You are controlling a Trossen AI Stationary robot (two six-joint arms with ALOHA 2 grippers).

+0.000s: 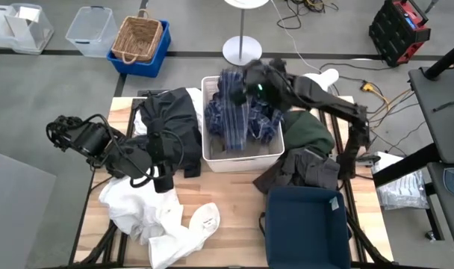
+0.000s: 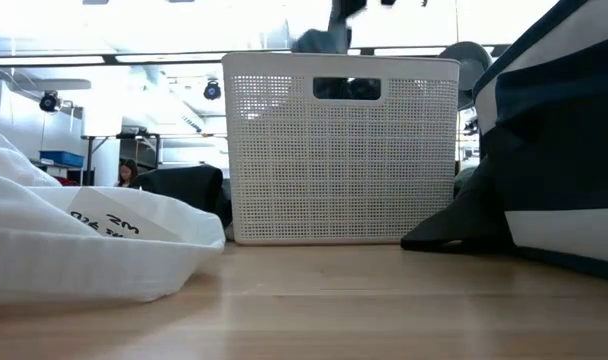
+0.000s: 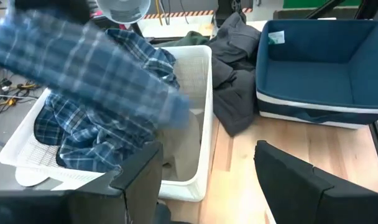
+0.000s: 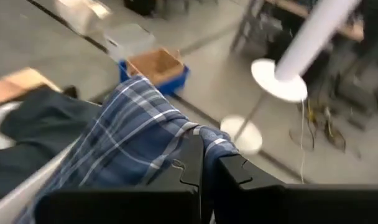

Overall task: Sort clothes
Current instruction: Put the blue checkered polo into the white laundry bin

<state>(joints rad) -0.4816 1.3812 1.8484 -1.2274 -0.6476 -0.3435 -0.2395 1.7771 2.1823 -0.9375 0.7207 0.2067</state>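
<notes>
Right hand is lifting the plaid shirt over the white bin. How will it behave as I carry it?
Probably floppy: the plaid shirt drapes and folds from the right hand, shut on it. Much of it lies bunched in the white bin, so it may drag or snag on the rim. It looks light.

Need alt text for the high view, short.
Seen from above, the right gripper holds a blue-and-white plaid shirt, jaws shut on it, over the white plastic bin at the table's middle. The left gripper sits with jaws open between a black garment and white clothes; a dark blue bin stands at the table's front right.
</notes>
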